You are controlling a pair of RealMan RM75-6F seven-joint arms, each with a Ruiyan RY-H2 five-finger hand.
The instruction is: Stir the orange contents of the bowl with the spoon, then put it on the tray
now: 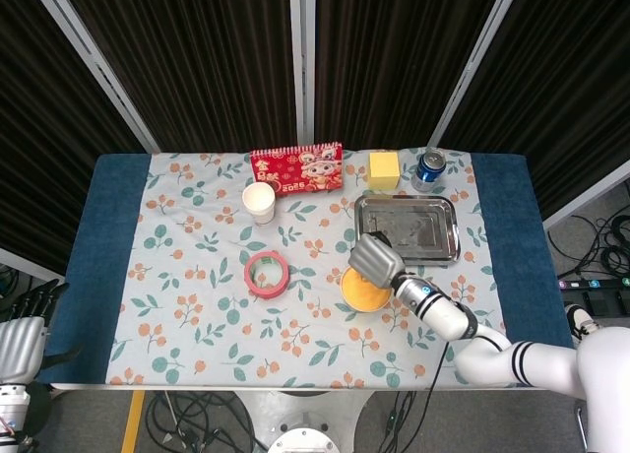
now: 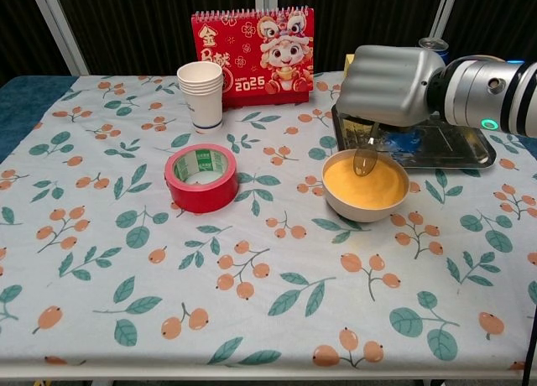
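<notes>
While the right hand (image 2: 393, 86) hangs over the far rim of the bowl (image 2: 366, 203), its fingers, hidden under the grey shell in the chest view, appear to pinch the handle of the spoon (image 2: 365, 157), which hangs nearly upright beneath them with its scoop at or just above the orange contents (image 2: 362, 187); the exact grip on the handle cannot be made out. In the head view the same hand (image 1: 374, 258) covers the far part of the bowl (image 1: 364, 297). The tray (image 2: 474, 158) lies on the desk just behind and to the right of the fingers, touching or nearly touching the bowl's far side, with a blue can (image 2: 430, 44) and a yellow block (image 2: 347, 62) partly hidden beyond the hand. The left hand is visible at the left edge of the head view. Judged from this position, the stirring step is in hand and the transfer to the tray is not yet done. To do it well, the scoop should be kept low in the contents and swept in a circle inside the wall, without pressing on the rim, since a sideways push could slide or tip the light bowl on the cloth. The upright handle gives little leverage, so slow wrist motion is advisable to avoid the spoon twisting between the fingers. The red tape roll (image 2: 200, 177), paper cups (image 2: 200, 95) and calendar (image 2: 252, 56) stand well to the left of the fingers and pose no obstruction.
</notes>
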